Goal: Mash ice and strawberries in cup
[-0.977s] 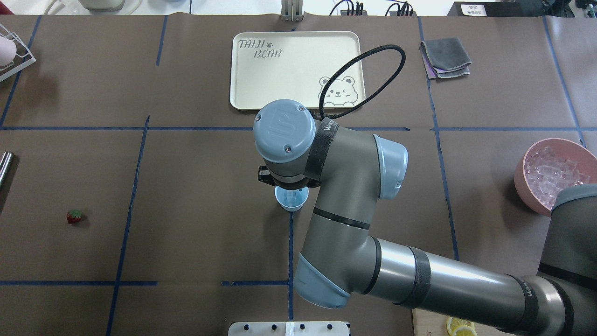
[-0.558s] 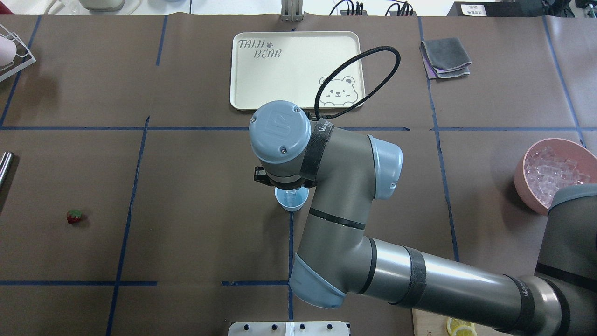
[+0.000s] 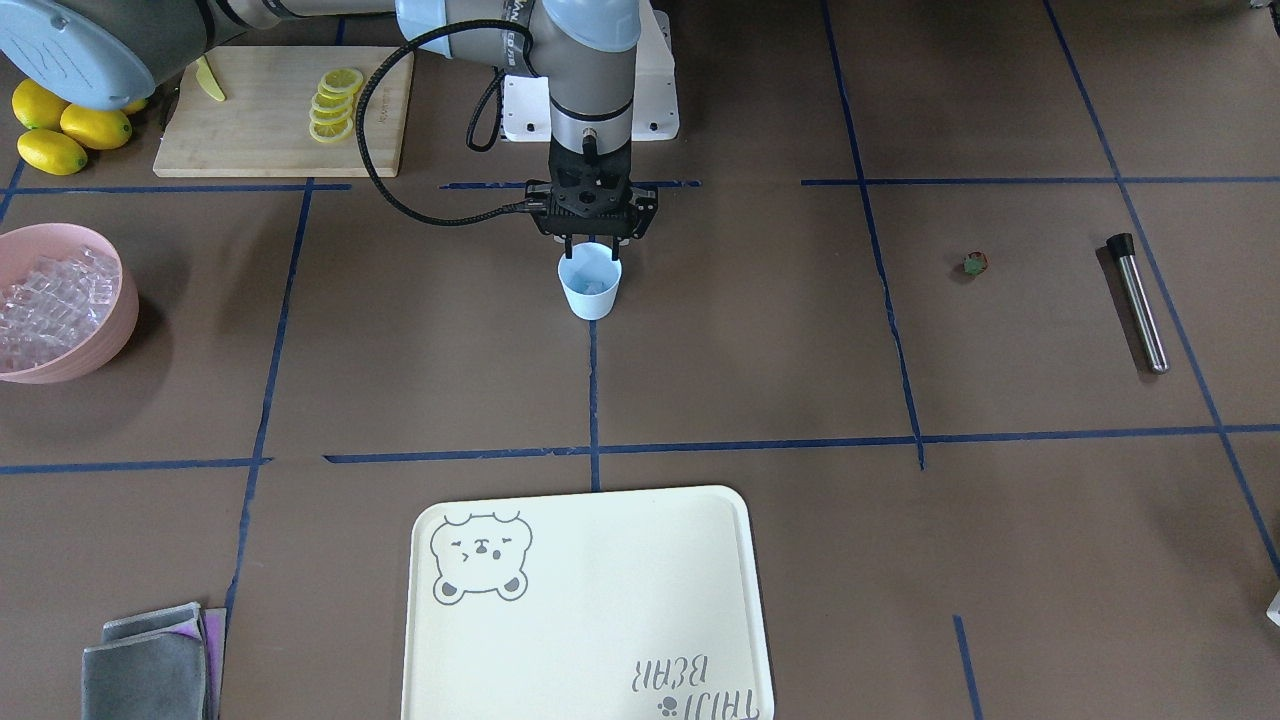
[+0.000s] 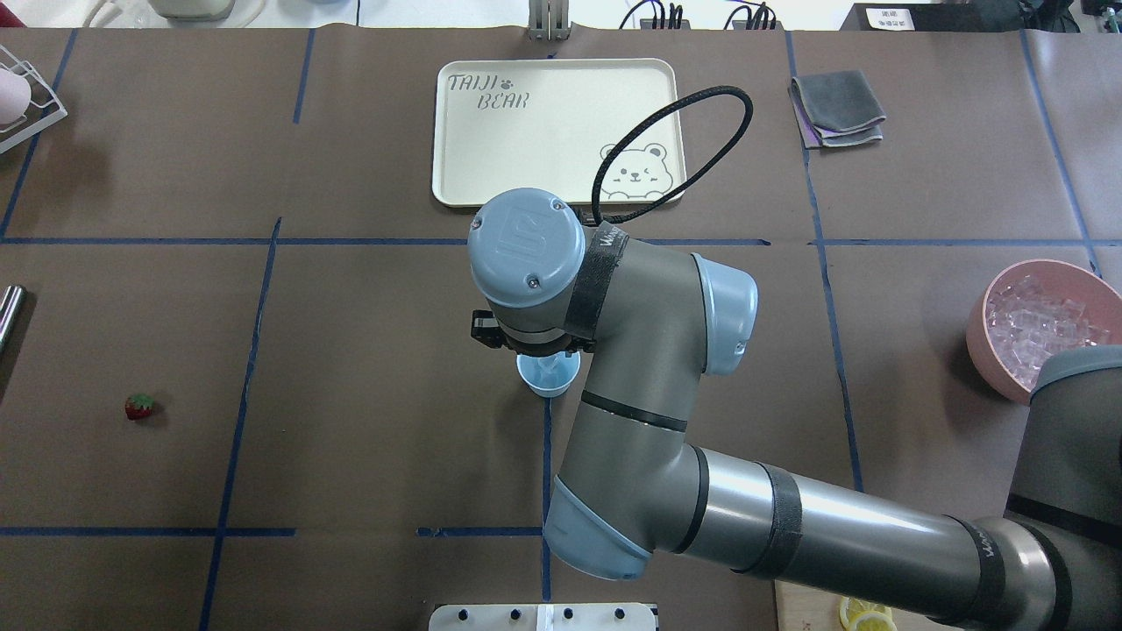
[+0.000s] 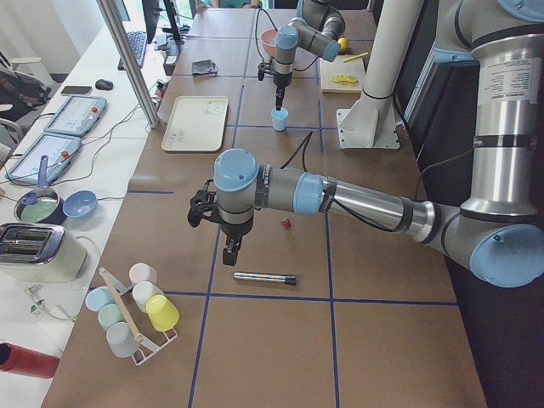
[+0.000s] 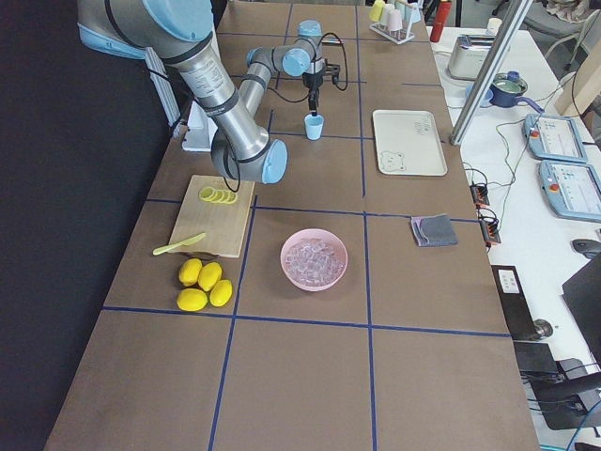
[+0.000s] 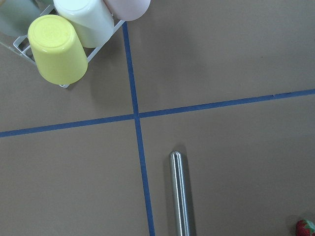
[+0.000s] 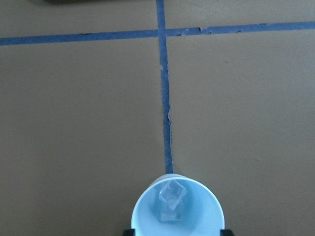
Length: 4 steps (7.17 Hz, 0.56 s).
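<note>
The light-blue cup [image 3: 591, 287] stands on the table's middle, also seen in the overhead view [image 4: 545, 379]. The right wrist view shows the cup [image 8: 147, 216] with clear ice cubes [image 8: 172, 195] inside. My right gripper [image 3: 593, 248] hangs open just over the cup's mouth, empty, one finger on each side. The strawberry [image 3: 975, 263] lies alone on the table on my left, also in the overhead view [image 4: 139, 406]. My left gripper [image 5: 229, 252] hovers near it; I cannot tell whether it is open or shut.
A steel rod [image 3: 1138, 300] lies beyond the strawberry. A pink bowl [image 3: 118, 300] of ice is on my right. A cream tray [image 3: 590, 600], grey cloths [image 3: 150, 660], a board with lemon slices [image 3: 270, 110] and a cup rack [image 7: 64, 49] are around.
My right wrist has shifted a little to the left over the cup. The cup and strawberry have not moved.
</note>
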Each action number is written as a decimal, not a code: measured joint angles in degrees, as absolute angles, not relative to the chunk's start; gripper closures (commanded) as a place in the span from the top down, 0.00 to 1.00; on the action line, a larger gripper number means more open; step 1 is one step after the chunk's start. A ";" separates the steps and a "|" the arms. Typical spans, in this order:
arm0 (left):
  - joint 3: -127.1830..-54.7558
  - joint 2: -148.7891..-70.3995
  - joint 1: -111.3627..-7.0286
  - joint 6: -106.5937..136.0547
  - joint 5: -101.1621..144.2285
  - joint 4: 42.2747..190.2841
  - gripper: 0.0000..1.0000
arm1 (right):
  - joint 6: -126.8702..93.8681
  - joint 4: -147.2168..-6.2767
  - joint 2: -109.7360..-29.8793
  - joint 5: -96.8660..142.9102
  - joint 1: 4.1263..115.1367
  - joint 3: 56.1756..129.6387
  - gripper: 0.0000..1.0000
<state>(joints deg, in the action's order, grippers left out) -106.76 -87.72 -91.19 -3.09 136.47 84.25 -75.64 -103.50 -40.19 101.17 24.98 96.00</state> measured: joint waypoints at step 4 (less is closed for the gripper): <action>-108.51 -86.39 -86.14 2.31 136.47 90.73 0.99 | -73.12 -105.04 -44.75 102.39 30.78 104.06 0.99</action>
<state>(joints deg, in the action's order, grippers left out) -108.51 -86.39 -86.14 2.31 136.47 90.73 -73.12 -105.04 -44.75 102.39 30.78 104.06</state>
